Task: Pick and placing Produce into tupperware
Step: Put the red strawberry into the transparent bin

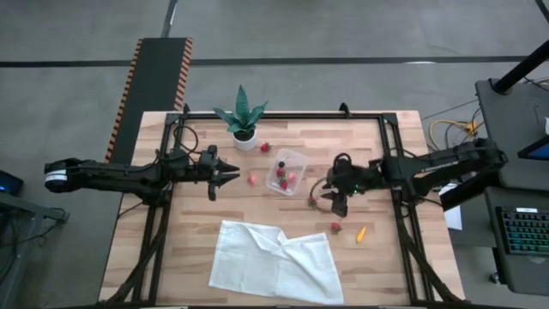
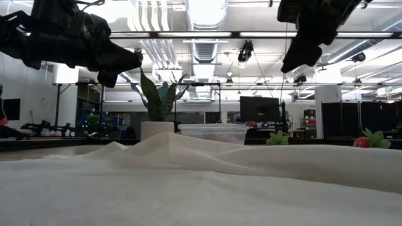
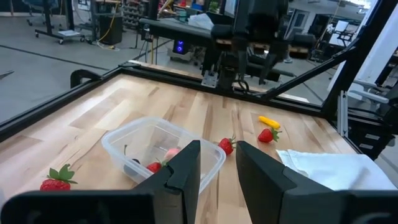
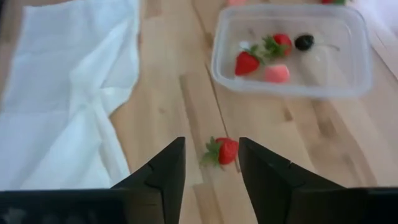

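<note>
The clear tupperware (image 1: 285, 170) stands mid-table with two red strawberries, a pink piece and a dark berry (image 4: 304, 42) in it. Loose strawberries lie on the wood to its left (image 1: 252, 178), behind it (image 1: 265, 147), at its near right (image 1: 312, 202) and farther front (image 1: 335, 227), beside an orange piece (image 1: 361, 233). My left gripper (image 1: 232, 170) hovers level to the left of the tupperware, open and holding nothing. My right gripper (image 1: 328, 196) slants downward above the strawberry (image 4: 224, 150) at the near right, open, well clear of it.
A white cloth (image 1: 274, 262) lies crumpled along the near edge, its right end close to the strawberry under my right gripper. A potted green plant (image 1: 243, 122) stands at the far edge behind the tupperware. A black frame (image 1: 283, 114) rims the table.
</note>
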### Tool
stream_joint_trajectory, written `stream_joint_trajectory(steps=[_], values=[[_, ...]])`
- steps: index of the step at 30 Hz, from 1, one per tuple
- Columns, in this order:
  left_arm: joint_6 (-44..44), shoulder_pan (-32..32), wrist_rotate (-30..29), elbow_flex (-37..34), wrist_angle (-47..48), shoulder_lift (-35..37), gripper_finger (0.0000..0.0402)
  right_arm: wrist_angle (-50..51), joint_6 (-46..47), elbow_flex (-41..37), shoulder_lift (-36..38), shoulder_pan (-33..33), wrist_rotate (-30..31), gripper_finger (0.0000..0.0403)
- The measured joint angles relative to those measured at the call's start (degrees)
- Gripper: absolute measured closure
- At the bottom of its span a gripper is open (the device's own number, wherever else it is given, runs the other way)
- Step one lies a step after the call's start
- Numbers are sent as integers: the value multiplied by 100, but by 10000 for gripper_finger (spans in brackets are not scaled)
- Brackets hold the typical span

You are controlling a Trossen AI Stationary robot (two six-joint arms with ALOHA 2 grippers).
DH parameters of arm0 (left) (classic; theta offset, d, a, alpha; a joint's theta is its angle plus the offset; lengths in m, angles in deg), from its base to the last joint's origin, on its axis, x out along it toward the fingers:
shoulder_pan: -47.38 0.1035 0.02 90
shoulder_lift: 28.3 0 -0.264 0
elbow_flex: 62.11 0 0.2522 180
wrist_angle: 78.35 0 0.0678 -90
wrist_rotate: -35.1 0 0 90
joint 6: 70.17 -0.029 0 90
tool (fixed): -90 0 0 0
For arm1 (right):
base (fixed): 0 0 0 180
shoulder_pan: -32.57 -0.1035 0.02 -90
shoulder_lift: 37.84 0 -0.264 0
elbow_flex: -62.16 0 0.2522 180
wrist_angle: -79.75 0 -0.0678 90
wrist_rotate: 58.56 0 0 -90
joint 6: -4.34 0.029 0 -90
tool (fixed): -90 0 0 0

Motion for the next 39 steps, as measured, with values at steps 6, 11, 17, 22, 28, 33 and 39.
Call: stream_joint_trajectory(steps=[6,11,17,22,28,33,39], values=[[-2,0,-1,-3,-9,0,313,17,1127,-7,-627,-681,840,273],[-16,0,-1,-15,-6,0,313,576,1969,272,-1388,-869,1484,284],[-44,0,-1,-15,-14,0,313,1186,2632,856,-2136,-867,1792,300],[-54,0,-2,-15,-14,0,313,1517,2719,1359,-2525,-890,1791,312],[-40,-2,-1,-15,-14,0,313,1541,2738,1536,-2876,-899,1180,303],[-31,-4,-1,-13,-14,0,313,1542,2859,1586,-3140,-912,837,259],[-31,-2,0,-1,-41,-1,313,1527,2924,1588,-3200,-906,1056,217]])
